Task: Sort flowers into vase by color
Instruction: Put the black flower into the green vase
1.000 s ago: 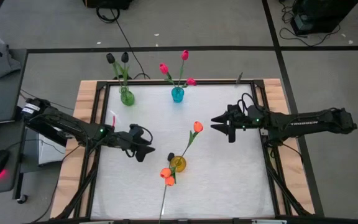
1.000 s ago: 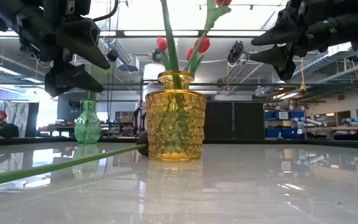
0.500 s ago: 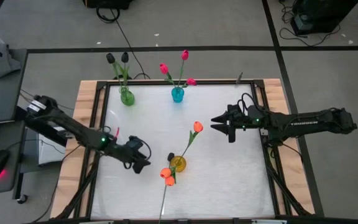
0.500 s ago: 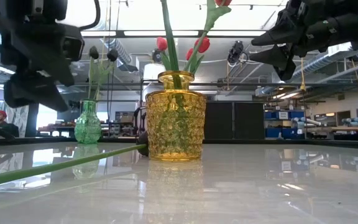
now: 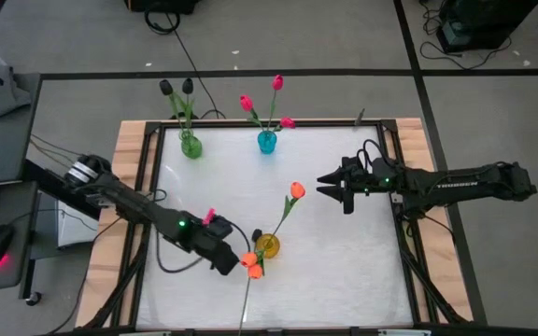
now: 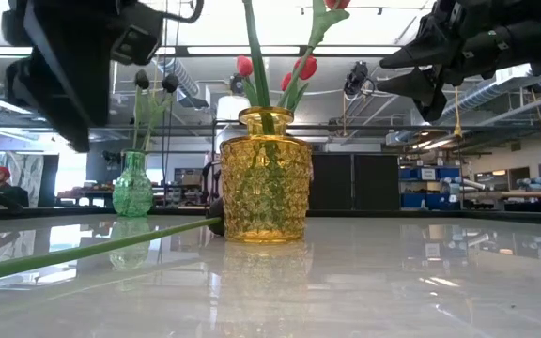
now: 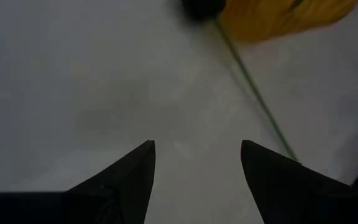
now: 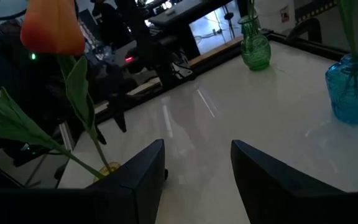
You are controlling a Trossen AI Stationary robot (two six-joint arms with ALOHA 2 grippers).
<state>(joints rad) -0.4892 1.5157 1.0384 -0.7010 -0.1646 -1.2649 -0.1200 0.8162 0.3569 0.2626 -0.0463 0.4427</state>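
Observation:
A yellow vase (image 5: 268,245) holds orange tulips: one upright (image 5: 296,190), two leaning over its near side (image 5: 250,264). A tulip with a dark bud (image 5: 258,233) lies flat on the table beside the vase's foot. Its stem (image 7: 253,99) runs toward the near edge. The green vase (image 5: 191,146) holds two black tulips and the blue vase (image 5: 266,141) three pink-red ones. My left gripper (image 5: 228,267) hovers open, pointing steeply down, just left of the lying stem and touching nothing (image 7: 197,146). My right gripper (image 5: 323,184) hangs open above the table's right half (image 8: 197,146).
The leaning orange buds hang right beside my left gripper's fingers. A black frame (image 5: 129,187) borders the white tabletop. Bare tabletop (image 5: 344,271) lies to the right of the yellow vase and between the vases at the back and the middle.
My left gripper has swung toward the table's near edge, up to the yellow vase and the lying stem. It has tipped from a slant to steeply downward and stayed open. The flowers and vases have not moved.

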